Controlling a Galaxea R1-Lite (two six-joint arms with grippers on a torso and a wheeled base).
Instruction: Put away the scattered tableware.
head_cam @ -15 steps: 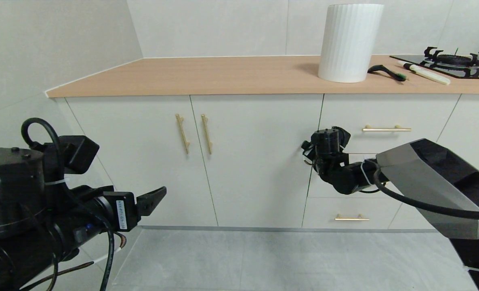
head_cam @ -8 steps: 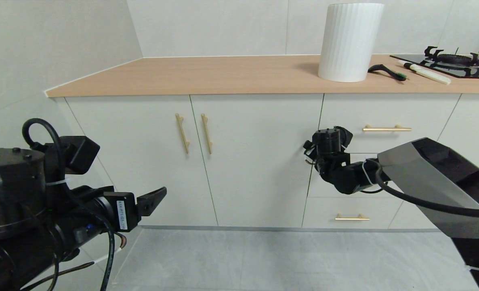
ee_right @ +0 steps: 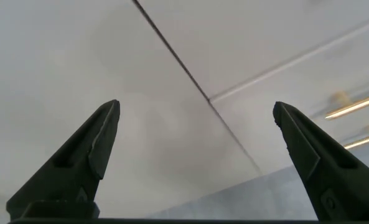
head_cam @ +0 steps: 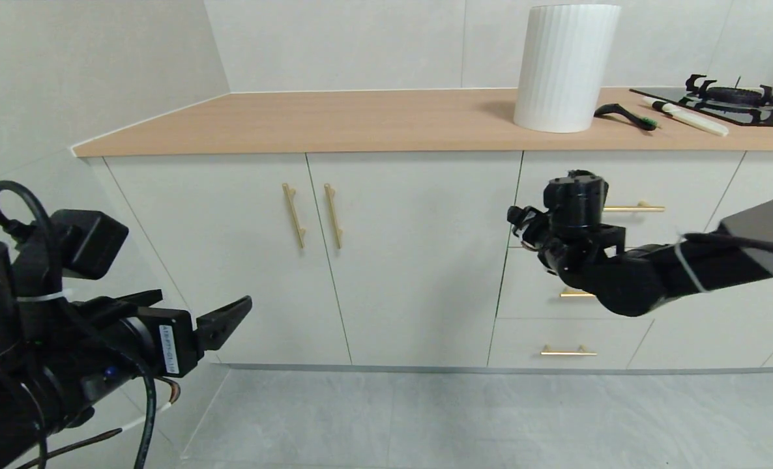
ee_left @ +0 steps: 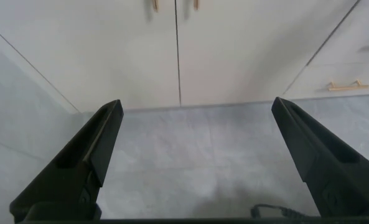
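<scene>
Quick headcount of the kitchen corner

So: one worktop [head_cam: 334, 120], with one white ribbed canister [head_cam: 566, 68] on it and two utensils just beside that, a black-handled utensil [head_cam: 623, 115] and a cream-handled utensil [head_cam: 686, 119]. One gas burner [head_cam: 732, 96] at the far end. Below, two cupboard doors, the left door [head_cam: 210, 260] and the right door [head_cam: 419, 260], with two upright gold handles, one per door [head_cam: 294, 215] [head_cam: 333, 215]. Three level gold drawer handles stacked: top handle [head_cam: 637, 208], middle handle [head_cam: 575, 294], bottom handle [head_cam: 568, 352]. And two arms' worth of grabbers: left end effector [ee_left: 196, 102], right end effector [ee_right: 196, 102].
</scene>
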